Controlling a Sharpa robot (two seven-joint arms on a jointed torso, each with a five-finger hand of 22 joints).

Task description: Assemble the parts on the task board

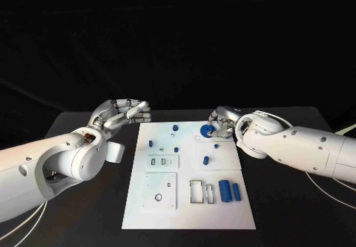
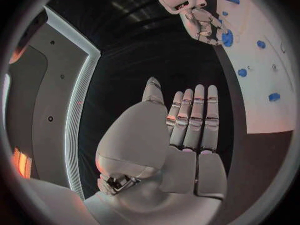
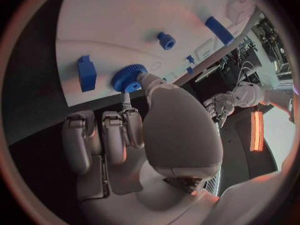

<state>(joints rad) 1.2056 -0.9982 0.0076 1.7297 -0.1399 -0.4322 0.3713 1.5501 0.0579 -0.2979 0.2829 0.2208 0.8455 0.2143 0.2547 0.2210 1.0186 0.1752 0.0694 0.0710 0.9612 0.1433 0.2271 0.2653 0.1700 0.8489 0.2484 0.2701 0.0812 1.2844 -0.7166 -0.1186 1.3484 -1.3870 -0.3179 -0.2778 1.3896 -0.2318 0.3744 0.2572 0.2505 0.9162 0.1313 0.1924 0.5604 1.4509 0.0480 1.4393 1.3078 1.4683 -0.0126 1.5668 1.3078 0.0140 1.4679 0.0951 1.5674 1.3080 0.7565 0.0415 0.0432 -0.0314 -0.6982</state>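
Note:
The white task board (image 1: 189, 206) lies in the middle of the black table. My right hand (image 1: 224, 123) is at the board's far right part and pinches a blue gear (image 1: 206, 129) between thumb and a finger, low over the board. The right wrist view shows the gear (image 3: 128, 78) at the fingertips, beside a blue block (image 3: 87, 73) and a short peg (image 3: 165, 40). My left hand (image 1: 122, 116) hovers just off the board's far left corner, holding nothing, its fingers (image 2: 194, 115) straight and side by side. Small blue pegs (image 1: 175, 127) stand on the board's far half.
Two long blue parts (image 1: 230, 191) lie at the board's near right, next to rectangular slots (image 1: 196, 192). A raised plate with an oval hole (image 1: 160, 191) sits at the near left. A white cable (image 1: 326, 184) runs over the table under my right arm.

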